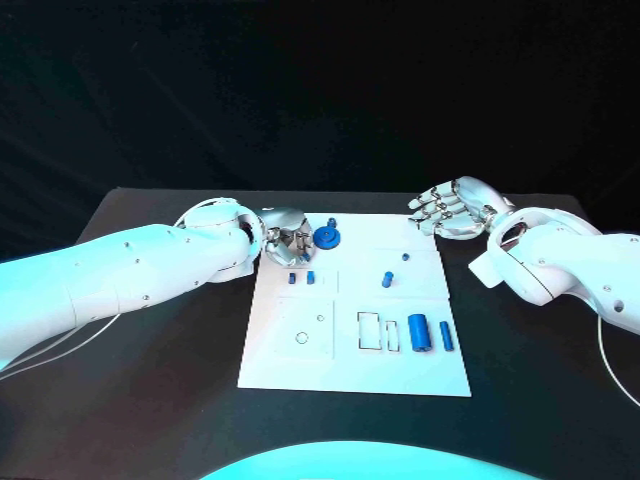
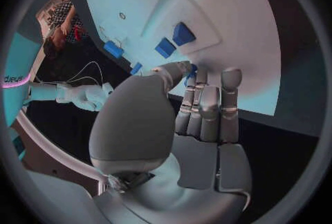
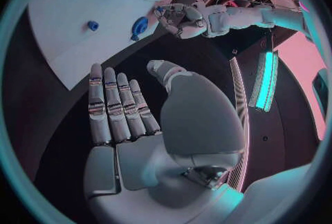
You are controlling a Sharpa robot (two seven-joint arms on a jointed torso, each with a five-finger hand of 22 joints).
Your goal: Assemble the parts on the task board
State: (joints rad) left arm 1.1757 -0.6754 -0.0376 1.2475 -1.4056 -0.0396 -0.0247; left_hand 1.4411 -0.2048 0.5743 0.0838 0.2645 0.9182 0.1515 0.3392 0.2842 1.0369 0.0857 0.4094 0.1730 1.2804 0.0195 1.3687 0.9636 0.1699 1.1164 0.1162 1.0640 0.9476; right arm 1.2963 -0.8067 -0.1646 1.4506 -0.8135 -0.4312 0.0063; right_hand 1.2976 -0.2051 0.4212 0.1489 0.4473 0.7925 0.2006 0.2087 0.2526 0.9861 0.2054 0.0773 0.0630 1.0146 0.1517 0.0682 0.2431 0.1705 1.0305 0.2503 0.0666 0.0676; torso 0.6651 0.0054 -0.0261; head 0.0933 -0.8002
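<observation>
On the black table (image 1: pixel 147 400) we see the white board (image 1: pixel 356 340) lying between the two arms. Small blue parts sit on it: a round knob-like piece (image 1: pixel 327 238) near the far edge, two short blocks (image 1: pixel 301 278) below it, a small peg (image 1: pixel 388 279) near the middle, and two cylinders (image 1: pixel 420 332) toward the near right. The left hand (image 1: pixel 284 238) is at the board's far left corner, just beside the round piece; its fingertips do not grip it. The right hand (image 1: pixel 454 208) hovers off the far right corner, fingers straight and holding nothing, well apart from the parts.
</observation>
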